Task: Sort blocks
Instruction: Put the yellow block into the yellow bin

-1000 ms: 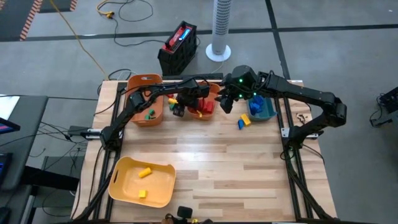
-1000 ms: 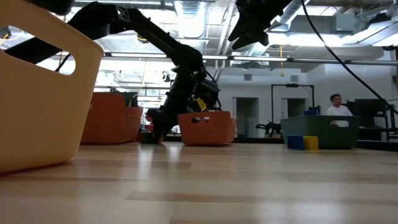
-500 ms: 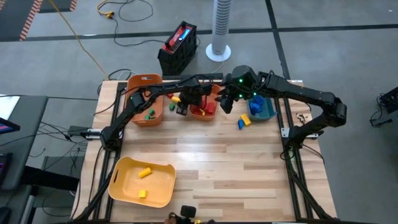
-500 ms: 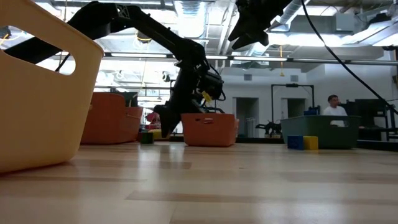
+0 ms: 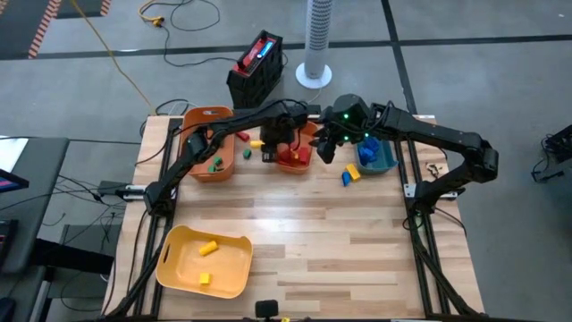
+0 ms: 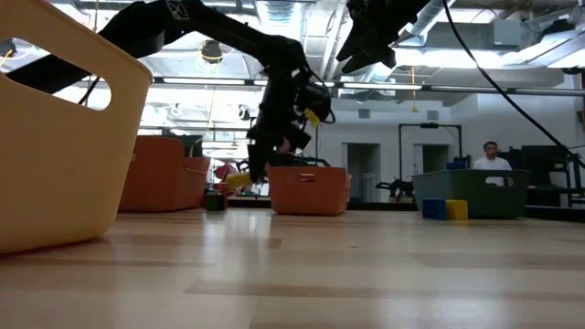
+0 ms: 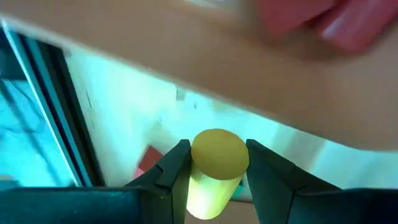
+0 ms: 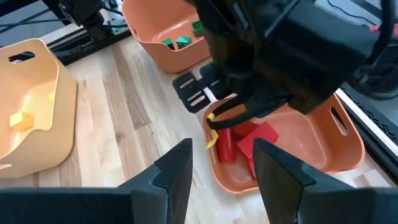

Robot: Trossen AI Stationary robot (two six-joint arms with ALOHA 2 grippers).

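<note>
My left gripper [image 7: 217,171] hangs above the table between the two orange bins [image 5: 267,154], shut on a small yellow round block [image 7: 217,152], which also shows in the low view [image 6: 238,181]. My right gripper [image 8: 217,168] stands open and high over the orange bin [image 5: 295,159] that holds red blocks [image 8: 249,140], with nothing between its fingers. A blue and a yellow block [image 5: 350,174] lie on the table beside the teal bin [image 5: 375,156]. My left gripper pinches the yellow block by its curved sides [image 7: 198,157] between its two fingers, one on each side. The fingers point steeply down and lie along the block, whose round end faces toward the wrist. The block is lifted clear of the table.
The far-left orange bin [image 5: 210,148] holds green blocks. A yellow bin [image 5: 204,261] at the near left holds two yellow blocks. A green block [image 5: 246,154] lies on the table between the orange bins. Bare wood lies across the table's middle and near right.
My left gripper has risen from the table between the orange bins, shifted a little toward the bin with red blocks, and rolled its wrist. The yellow block has come up with it and now hangs clear of the table.
</note>
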